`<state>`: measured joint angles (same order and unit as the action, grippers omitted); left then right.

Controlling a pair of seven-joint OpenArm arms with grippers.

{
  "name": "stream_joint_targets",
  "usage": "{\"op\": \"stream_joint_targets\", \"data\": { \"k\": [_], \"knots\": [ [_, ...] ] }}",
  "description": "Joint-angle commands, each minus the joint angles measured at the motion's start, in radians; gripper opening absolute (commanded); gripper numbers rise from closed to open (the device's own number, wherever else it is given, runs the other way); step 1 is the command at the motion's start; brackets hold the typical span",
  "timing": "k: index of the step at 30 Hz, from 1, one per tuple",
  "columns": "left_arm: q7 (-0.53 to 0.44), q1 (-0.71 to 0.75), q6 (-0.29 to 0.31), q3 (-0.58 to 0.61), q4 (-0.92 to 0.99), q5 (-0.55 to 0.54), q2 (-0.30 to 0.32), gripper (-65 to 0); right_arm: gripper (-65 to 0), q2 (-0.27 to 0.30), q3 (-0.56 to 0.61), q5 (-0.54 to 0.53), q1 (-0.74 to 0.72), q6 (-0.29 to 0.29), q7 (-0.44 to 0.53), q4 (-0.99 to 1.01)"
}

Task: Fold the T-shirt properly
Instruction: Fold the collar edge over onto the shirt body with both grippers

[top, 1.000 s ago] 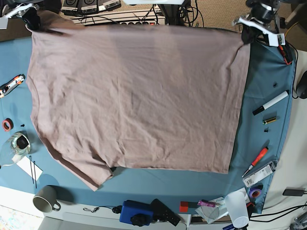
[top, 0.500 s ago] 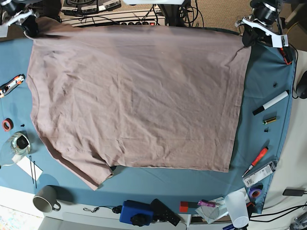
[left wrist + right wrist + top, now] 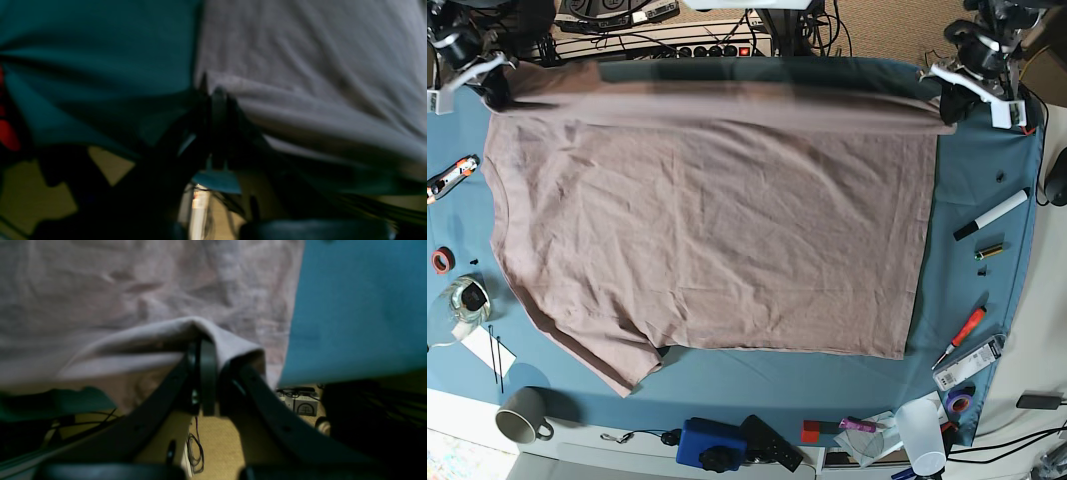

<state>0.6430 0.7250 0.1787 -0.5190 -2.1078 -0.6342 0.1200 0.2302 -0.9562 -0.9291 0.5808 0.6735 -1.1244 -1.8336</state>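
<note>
The pink-beige T-shirt (image 3: 707, 230) lies spread on the blue-teal table cloth (image 3: 987, 180), collar side at the left, hem at the right. Its far edge is raised as a taut strip between both grippers. At that edge's right corner, my left gripper (image 3: 949, 100) is shut on the cloth; in the left wrist view the fingertips (image 3: 213, 96) pinch the T-shirt (image 3: 317, 66). My right gripper (image 3: 492, 88) is shut on the left corner; in the right wrist view the gripper (image 3: 203, 343) holds a fold of the T-shirt (image 3: 133, 290).
A marker (image 3: 991, 215), a red screwdriver (image 3: 960, 336) and a white cup (image 3: 921, 435) lie along the right edge. A mug (image 3: 523, 415), a clear glass (image 3: 467, 300) and a red ring (image 3: 441, 260) sit at the left. A blue box (image 3: 712, 445) is at the front.
Both grippers have drawn the shirt's far edge toward the near side. It now hangs as a raised strip over the shirt, and blue cloth shows behind it.
</note>
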Motion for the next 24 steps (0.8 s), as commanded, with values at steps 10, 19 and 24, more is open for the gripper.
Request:
{"op": "stream_joint_targets", "data": {
  "k": [10, 19, 24],
  "knots": [
    [-0.067, -0.086, -0.028, 0.069, -0.016, 0.075, 0.042, -65.0, -65.0, 0.019, 0.151, 0.145, -0.098, -0.047, 0.115, -0.014],
    [-0.073, -0.121, -0.055, 0.071, -0.002, 0.114, 0.080, -65.0, -65.0, 0.019, 0.151, 0.194, -0.182, -0.084, 0.111, -0.014],
    [-0.076, -0.135, -0.055, 0.071, -0.002, 0.083, 0.080, -65.0, -65.0, 0.019, 0.151, 0.197, -0.198, -0.084, 0.157, -0.014]
  ]
}}
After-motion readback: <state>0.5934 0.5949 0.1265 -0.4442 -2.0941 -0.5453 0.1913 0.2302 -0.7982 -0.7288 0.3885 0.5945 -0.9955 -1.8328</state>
